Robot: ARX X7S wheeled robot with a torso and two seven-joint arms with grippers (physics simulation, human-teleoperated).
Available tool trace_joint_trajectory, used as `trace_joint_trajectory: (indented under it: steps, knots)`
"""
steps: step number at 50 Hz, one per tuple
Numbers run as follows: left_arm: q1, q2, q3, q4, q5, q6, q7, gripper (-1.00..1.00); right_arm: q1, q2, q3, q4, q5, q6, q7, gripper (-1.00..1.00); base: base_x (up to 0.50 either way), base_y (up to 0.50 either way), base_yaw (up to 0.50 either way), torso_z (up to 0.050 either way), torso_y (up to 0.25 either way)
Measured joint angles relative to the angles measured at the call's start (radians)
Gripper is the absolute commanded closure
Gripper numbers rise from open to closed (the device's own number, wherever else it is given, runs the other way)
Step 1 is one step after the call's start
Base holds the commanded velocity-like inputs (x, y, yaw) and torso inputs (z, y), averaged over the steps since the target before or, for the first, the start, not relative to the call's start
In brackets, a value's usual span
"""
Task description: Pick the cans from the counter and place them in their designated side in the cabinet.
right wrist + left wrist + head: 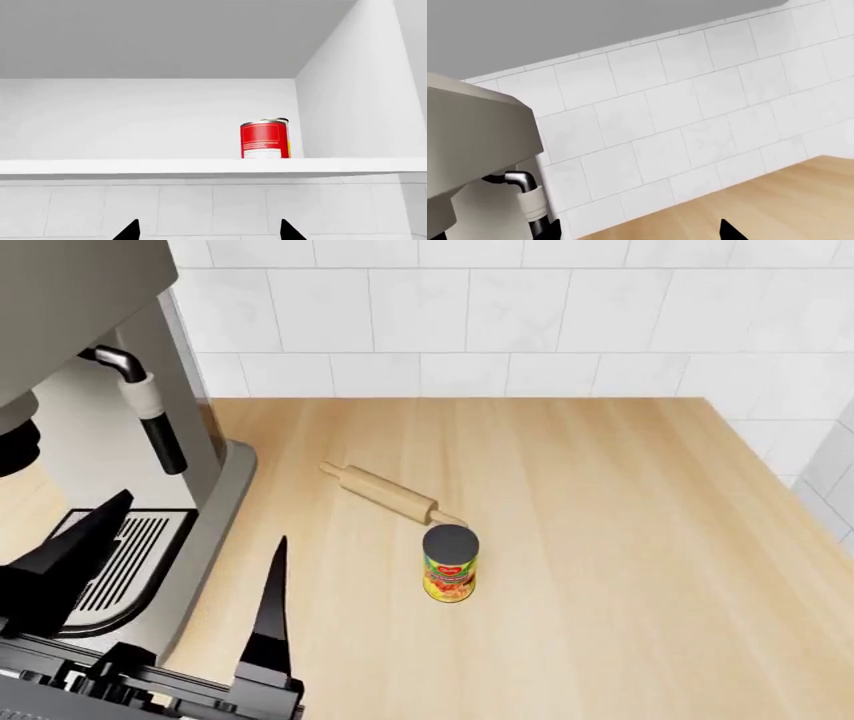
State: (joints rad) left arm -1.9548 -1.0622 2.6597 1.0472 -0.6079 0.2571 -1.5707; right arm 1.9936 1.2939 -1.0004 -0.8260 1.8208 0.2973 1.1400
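Observation:
The yellow-green fruit-labelled can (450, 565) stands upright on the wood-grain counter (627, 540), just in front of the rolling pin. My left gripper (187, 560) is open and empty, low at the counter's front left, well to the left of that can. In the left wrist view the left gripper (640, 235) shows only its dark fingertips (730, 231), and no can. The red-labelled can (265, 139) stands upright on the cabinet shelf (133, 166), near the right wall. My right gripper (209, 232) is open and empty, below and in front of the shelf. It is out of the head view.
A wooden rolling pin (387, 492) lies diagonally behind the can. A grey coffee machine (120, 440) with a steam wand fills the counter's left side and also shows in the left wrist view (474, 140). A white tiled wall (507, 320) backs the counter.

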Motion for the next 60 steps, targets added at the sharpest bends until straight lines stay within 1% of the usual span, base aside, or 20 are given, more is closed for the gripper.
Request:
trace_joint_trajectory:
  steps: [5,11,18,25,32,39,48,60]
  knots:
    - [0.031,-0.001,-0.027,0.0,0.002,-0.013,0.0,-1.0,-0.069,0.049,-0.022,-0.065,-0.026,-0.059,-0.019,-1.0,0.0,0.0,0.0,0.0,0.0]
    - [0.051,0.0,-0.046,0.0,0.0,-0.023,0.0,-1.0,-0.205,0.102,-0.092,-0.128,-0.11,-0.159,-0.075,-1.0,0.0,0.0,0.0,0.0,0.0]
    - [0.058,0.006,-0.06,0.0,-0.011,-0.031,0.0,-1.0,-0.39,0.147,-0.21,-0.169,-0.263,-0.28,-0.148,-1.0,0.0,0.0,0.0,0.0,0.0]
    - [0.073,0.012,-0.087,0.0,-0.028,-0.044,0.0,-1.0,-0.559,0.149,-0.331,-0.171,-0.428,-0.36,-0.211,-1.0,0.0,0.0,0.0,0.0,0.0]
    - [0.092,0.019,-0.119,0.0,-0.045,-0.058,0.0,-1.0,-0.692,0.119,-0.429,-0.15,-0.546,-0.409,-0.266,-1.0,0.0,0.0,0.0,0.0,0.0]
    - [0.115,0.023,-0.146,0.0,-0.053,-0.072,0.0,-1.0,-0.78,0.062,-0.495,-0.116,-0.615,-0.429,-0.303,-1.0,0.0,0.0,0.0,0.0,0.0]
    - [0.138,0.024,-0.165,0.0,-0.053,-0.082,0.0,-1.0,-0.841,-0.034,-0.545,-0.063,-0.662,-0.419,-0.32,-1.0,0.0,0.0,0.0,0.0,0.0]
    - [0.172,0.027,-0.196,0.0,-0.052,-0.096,0.0,-1.0,-0.889,-0.148,-0.579,-0.028,-0.717,-0.399,-0.302,-1.0,0.0,0.0,0.0,0.0,0.0]
